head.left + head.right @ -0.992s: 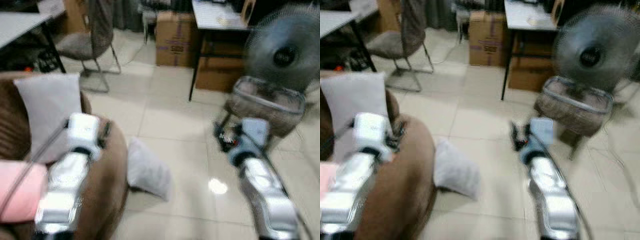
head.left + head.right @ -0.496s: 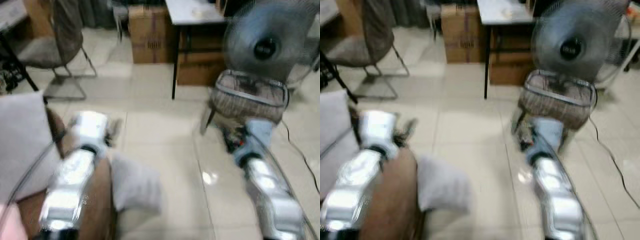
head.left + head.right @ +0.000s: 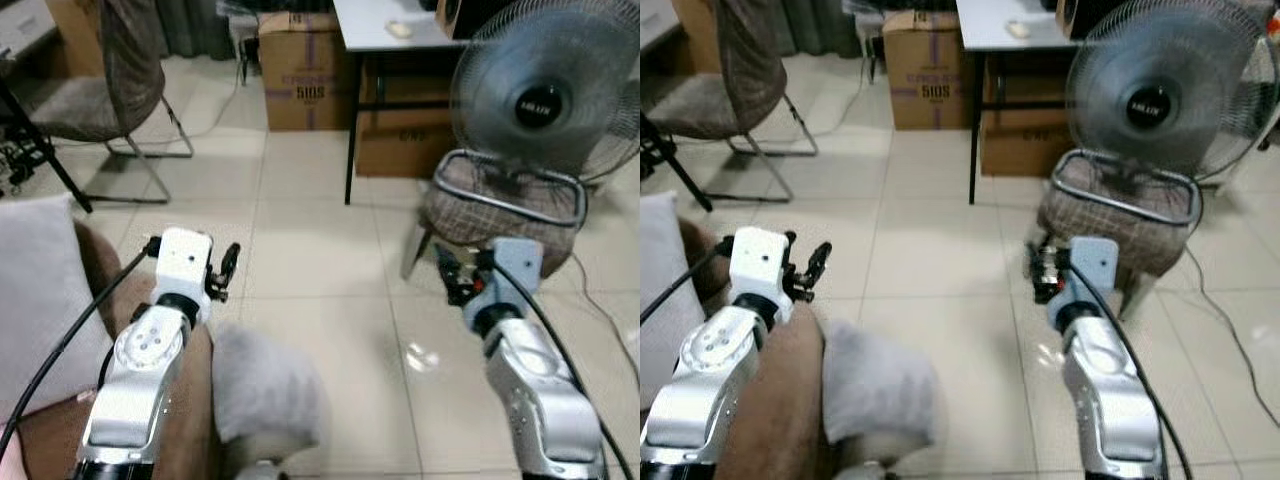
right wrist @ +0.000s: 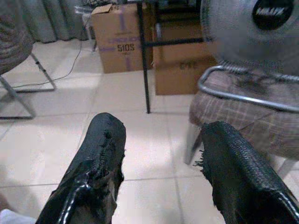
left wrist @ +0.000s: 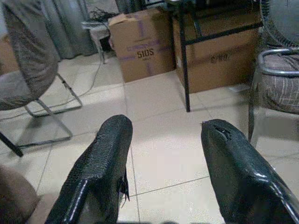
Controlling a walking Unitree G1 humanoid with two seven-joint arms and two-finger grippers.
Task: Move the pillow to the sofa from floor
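A grey-white pillow [image 3: 265, 395] lies on the tiled floor against the brown sofa [image 3: 780, 410] at my lower left. Another grey cushion [image 3: 40, 300] rests on the sofa. My left gripper [image 3: 230, 265] is raised over the sofa arm, above and slightly left of the floor pillow; in the left wrist view the left gripper [image 5: 163, 128] is open and holds nothing. My right gripper [image 3: 450, 275] hovers over bare tiles to the right of the pillow; in the right wrist view the right gripper [image 4: 161, 126] is open too, also with nothing between its fingers.
A standing fan [image 3: 545, 100] and a plaid-cushioned metal stool [image 3: 500, 205] stand close at the right. A black-legged table [image 3: 385, 25] with cardboard boxes [image 3: 305, 70] is ahead. A mesh chair [image 3: 100, 90] stands far left. Open tiles lie between.
The whole view has swung right and sharpened, so the camera has moved. The pillow now sits lower and nearer. Both arms keep about the same raised pose.
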